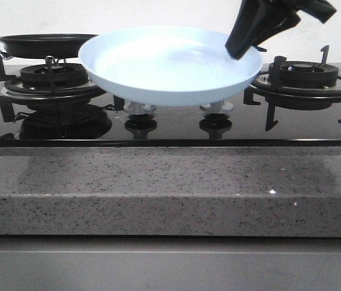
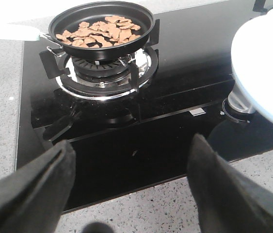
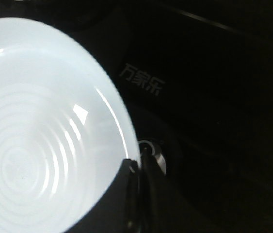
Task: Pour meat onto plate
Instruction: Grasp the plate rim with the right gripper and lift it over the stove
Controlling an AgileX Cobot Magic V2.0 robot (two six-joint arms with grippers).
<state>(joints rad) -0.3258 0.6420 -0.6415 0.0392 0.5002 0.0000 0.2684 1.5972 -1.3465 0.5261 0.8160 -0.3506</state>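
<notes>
Plate is held off the cooktop btwn the 2 burners, above the knobs, rim pinched at its right side by R gripper. Meat is heaped in the black pan on the far-left burner, well apart from plate. L gripper is seen w/ fingers spread wide, nothing btwn them, over the near edge of the cooktop.

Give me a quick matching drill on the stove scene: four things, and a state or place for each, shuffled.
1 meat
2 plate
3 left gripper
4 right gripper

A jaws apart, holding nothing
B in the black frying pan on the burner
C clamped on the plate's rim
D pale blue, bare, held above the knobs

Pairs: 1-B, 2-D, 3-A, 4-C
</notes>
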